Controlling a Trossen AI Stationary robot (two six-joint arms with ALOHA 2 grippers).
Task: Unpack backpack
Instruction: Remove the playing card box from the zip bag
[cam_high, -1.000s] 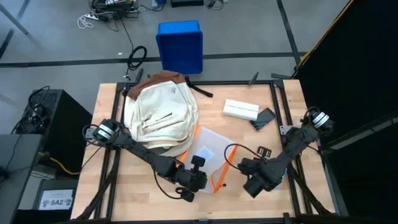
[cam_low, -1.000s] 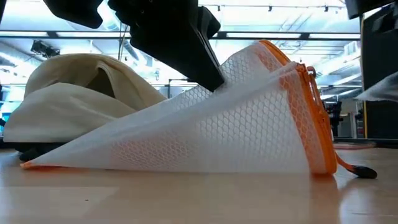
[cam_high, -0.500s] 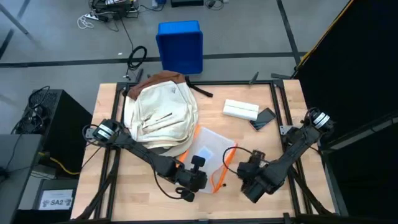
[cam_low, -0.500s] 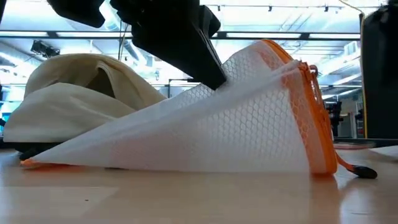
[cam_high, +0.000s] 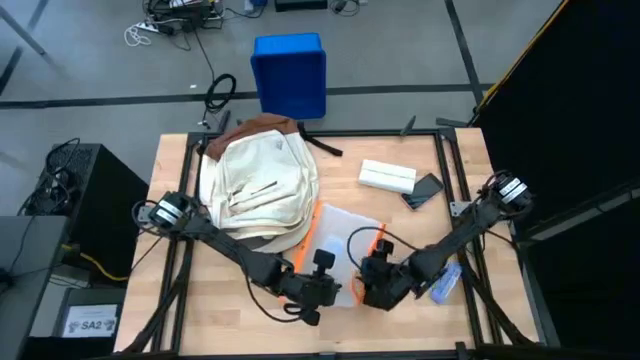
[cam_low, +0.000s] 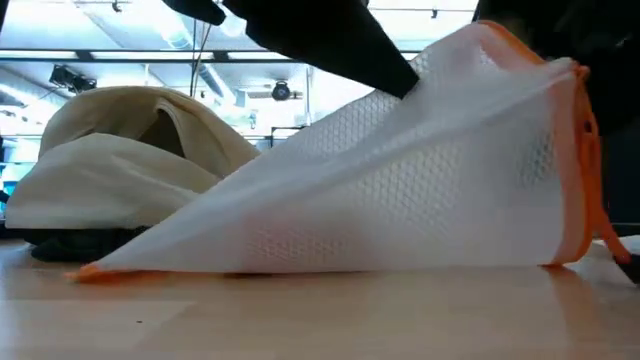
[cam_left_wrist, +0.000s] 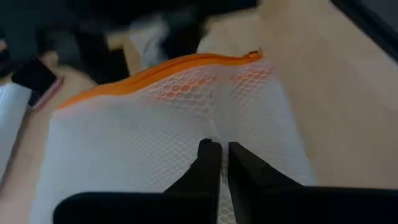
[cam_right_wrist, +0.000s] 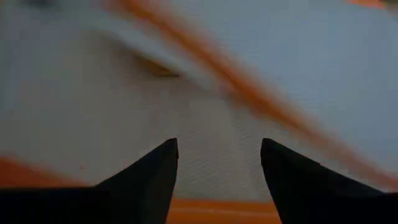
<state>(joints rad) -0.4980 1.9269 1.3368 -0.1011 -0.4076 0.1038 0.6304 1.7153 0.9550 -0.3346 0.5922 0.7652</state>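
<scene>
White mesh with an orange zip edge fills the near middle of the table: a clear pouch (cam_high: 335, 245), lifted at its near-right corner so that it rises like a tent in the low view (cam_low: 400, 190). The left gripper (cam_left_wrist: 217, 158) has its two dark fingers pressed together, pinching a fold of the mesh between them near the pouch's near edge. In the high view this gripper (cam_high: 322, 288) sits at the near side of the pouch, its arm reaching in from the table's left edge. The right gripper (cam_right_wrist: 219, 163) has its fingers spread well apart, with the pouch's mesh and orange trim right in front of them; whether they touch the fabric cannot be told. From above, it (cam_high: 372, 280) is at the pouch's near-right corner, just beside the left one. What lies inside the pouch cannot be made out.

Left of centre and toward the far side lies the backpack (cam_high: 258, 185), cream fabric with a brown base at its far end, slumped flat, its near edge touching the pouch. A white box (cam_high: 387, 176) and a dark phone (cam_high: 424, 190) rest at the far right. A small blue item (cam_high: 446, 284) lies near the right arm.
</scene>
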